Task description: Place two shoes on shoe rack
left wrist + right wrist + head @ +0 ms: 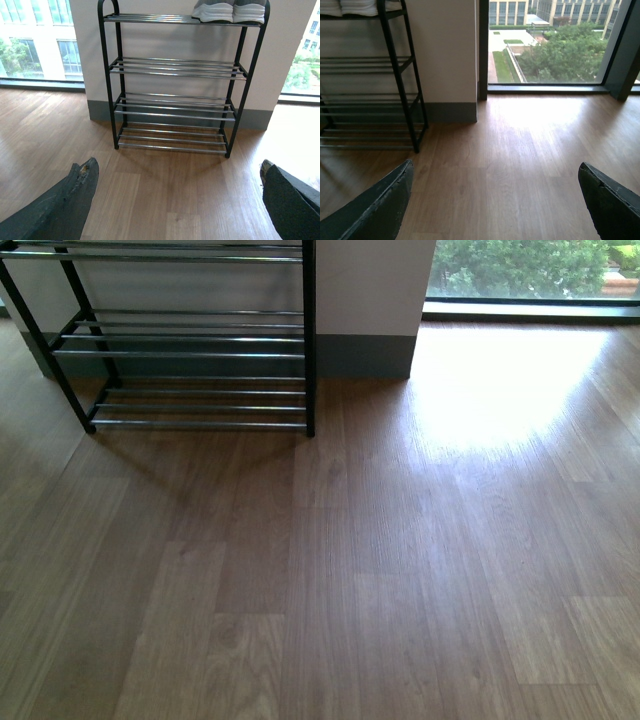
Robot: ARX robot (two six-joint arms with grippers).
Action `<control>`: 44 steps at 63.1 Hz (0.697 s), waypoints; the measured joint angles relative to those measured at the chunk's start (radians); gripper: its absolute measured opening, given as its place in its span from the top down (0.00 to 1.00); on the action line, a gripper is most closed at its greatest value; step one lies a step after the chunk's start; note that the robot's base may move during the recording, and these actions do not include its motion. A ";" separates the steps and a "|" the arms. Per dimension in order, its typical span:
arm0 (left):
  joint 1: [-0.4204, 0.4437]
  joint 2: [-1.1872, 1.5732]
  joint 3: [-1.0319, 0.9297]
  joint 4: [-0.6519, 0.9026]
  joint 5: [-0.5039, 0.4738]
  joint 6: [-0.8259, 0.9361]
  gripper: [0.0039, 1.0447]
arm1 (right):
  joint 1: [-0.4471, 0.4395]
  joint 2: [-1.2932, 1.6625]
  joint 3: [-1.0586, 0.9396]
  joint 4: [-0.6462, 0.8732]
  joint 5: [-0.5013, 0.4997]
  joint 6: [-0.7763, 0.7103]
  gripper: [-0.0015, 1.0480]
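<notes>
Shoe rack (172, 105): standing with its back against the wall (370, 290), feet resting on the floor's far-left part in the front view.
Sneakers (228, 11): sitting side by side at the top shelf's end, touching the side frame nearer the window (550, 45).
Floor (400, 570): wood boards are running open from the rack's feet to the window sill.
Left gripper (177, 200): hanging wide apart, gripping nothing, facing the rack.
Right gripper (492, 200): hanging wide apart, gripping nothing, over open boards.
</notes>
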 joint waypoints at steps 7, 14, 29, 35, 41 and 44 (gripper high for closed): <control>0.000 0.000 0.000 0.000 0.000 0.000 0.09 | 0.000 0.000 0.000 0.000 0.000 0.000 0.09; 0.000 0.000 0.000 0.000 0.000 0.000 0.09 | 0.000 0.000 0.000 0.000 0.000 0.000 0.09; 0.000 0.000 0.000 0.000 0.000 0.000 0.09 | 0.000 0.000 0.000 0.000 -0.001 0.000 0.09; 0.000 0.000 0.000 0.000 0.000 0.000 0.09 | 0.000 0.000 0.000 0.000 0.000 0.000 0.09; 0.000 0.000 0.000 0.000 0.000 0.000 0.09 | 0.000 0.000 0.000 0.000 0.000 0.000 0.09; 0.000 0.000 0.000 0.000 0.000 0.000 0.09 | 0.000 0.000 0.000 0.000 0.000 0.000 0.09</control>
